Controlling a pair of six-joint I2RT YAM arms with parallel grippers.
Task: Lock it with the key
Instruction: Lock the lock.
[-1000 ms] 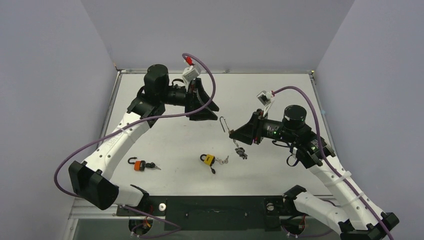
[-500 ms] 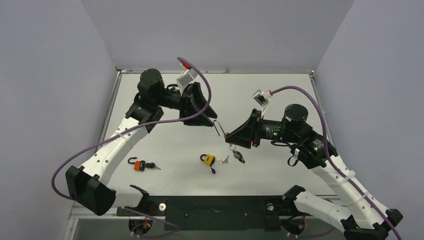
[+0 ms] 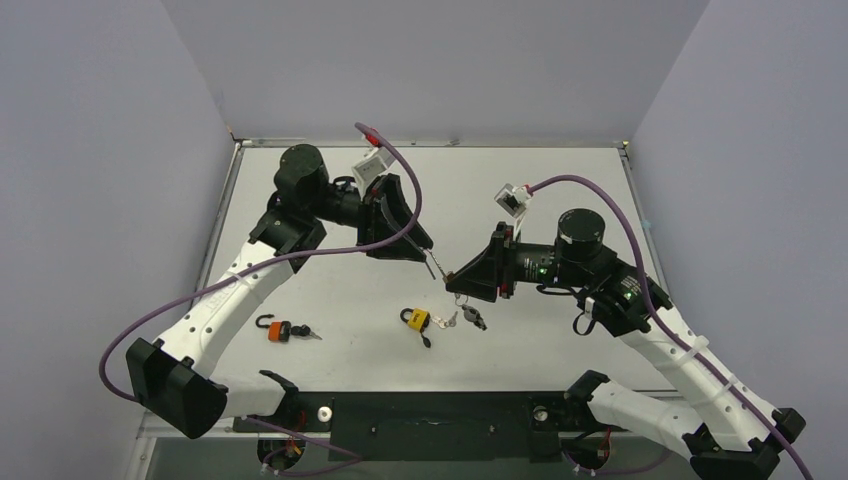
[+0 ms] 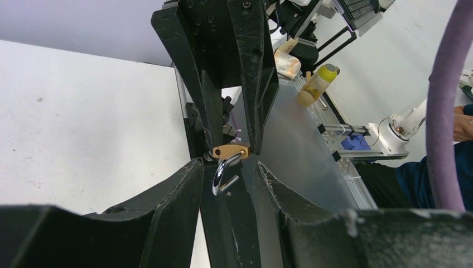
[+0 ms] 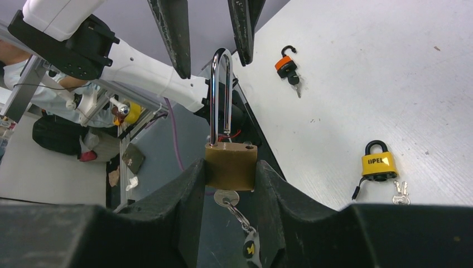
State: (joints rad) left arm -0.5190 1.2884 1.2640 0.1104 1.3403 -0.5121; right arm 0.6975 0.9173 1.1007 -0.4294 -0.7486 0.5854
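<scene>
My right gripper (image 3: 456, 276) is shut on the body of a brass padlock (image 5: 230, 164) and holds it above the table. Its long silver shackle (image 5: 220, 95) is open and points at the left gripper. A key (image 5: 226, 198) sits in the keyhole, with a ring and tag hanging below. My left gripper (image 3: 424, 248) is open, and its fingers (image 5: 173, 33) stand on either side of the shackle's end. In the left wrist view the shackle (image 4: 223, 176) hangs between my open jaws without touching them, and the brass body (image 4: 230, 151) is pinched by the right fingers (image 4: 256, 84).
A yellow padlock (image 3: 416, 320) with keys lies on the table under the two grippers and also shows in the right wrist view (image 5: 379, 162). An orange padlock (image 3: 275, 330) with a key lies at the front left. Grey walls enclose the table.
My right gripper has carried the brass padlock leftward. My left gripper has come toward the front to meet it, so the shackle's end now lies between the left fingers.
</scene>
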